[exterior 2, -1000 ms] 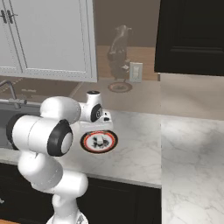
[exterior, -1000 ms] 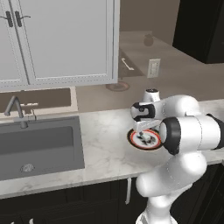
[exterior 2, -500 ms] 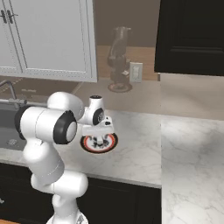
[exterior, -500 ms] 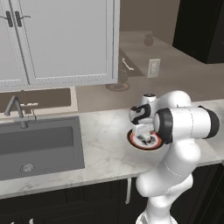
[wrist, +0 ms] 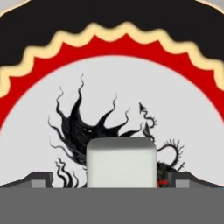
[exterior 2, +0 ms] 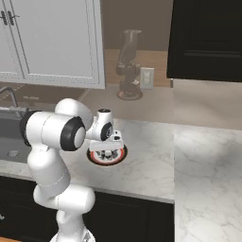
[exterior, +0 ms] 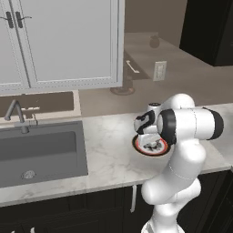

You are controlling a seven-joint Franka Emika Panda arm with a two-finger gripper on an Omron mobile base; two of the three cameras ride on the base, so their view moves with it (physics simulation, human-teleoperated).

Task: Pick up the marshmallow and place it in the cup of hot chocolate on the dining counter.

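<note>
One marshmallow (wrist: 121, 162), open claw (wrist: 109, 179) astride, apparently unlabelled

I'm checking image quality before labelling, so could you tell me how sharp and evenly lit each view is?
Hand view: very close, the marshmallow and plate slightly soft-edged, flat light, no glare. Left base view: even rendered light, the arm hides part of the plate. Right base view: sharp, a faint shadow under the hand.

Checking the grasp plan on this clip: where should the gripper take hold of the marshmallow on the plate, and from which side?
Grip the marshmallow across its two flat side faces, coming straight down from above. It is a small squarish block lying flat on the plate, its sides free. In the hand view it already sits between the fingertips of the open gripper, so a plain pinch should do.
</note>
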